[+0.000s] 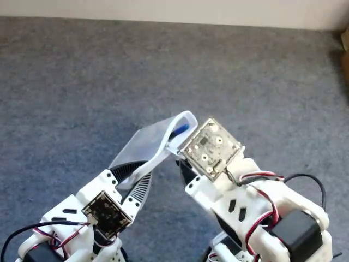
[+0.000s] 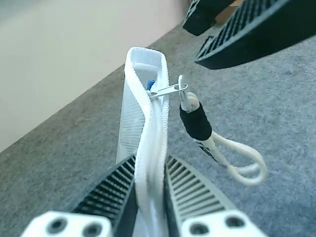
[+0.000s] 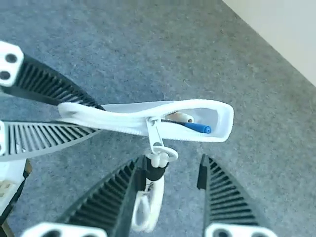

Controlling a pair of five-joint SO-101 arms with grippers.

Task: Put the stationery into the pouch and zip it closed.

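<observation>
A translucent white pouch (image 1: 147, 144) is held up off the carpet, with my left gripper (image 2: 149, 165) shut on its zipped edge. The zipper slider (image 3: 155, 136) sits partway along the pouch. Past the slider the end gapes, and a blue pen tip (image 3: 197, 128) and something white lie inside. From the metal pull tab (image 2: 170, 90) hangs a black sleeve with a white cord loop (image 2: 242, 163). My right gripper (image 3: 172, 165) is open just below the slider, and the cord (image 3: 145, 207) hangs clear of its fingers.
Grey carpet (image 1: 82, 82) covers the whole work area, with a pale wall along the far edge. The right arm's wrist board (image 1: 210, 148) hangs over the pouch's open end. Both arm bases crowd the near edge.
</observation>
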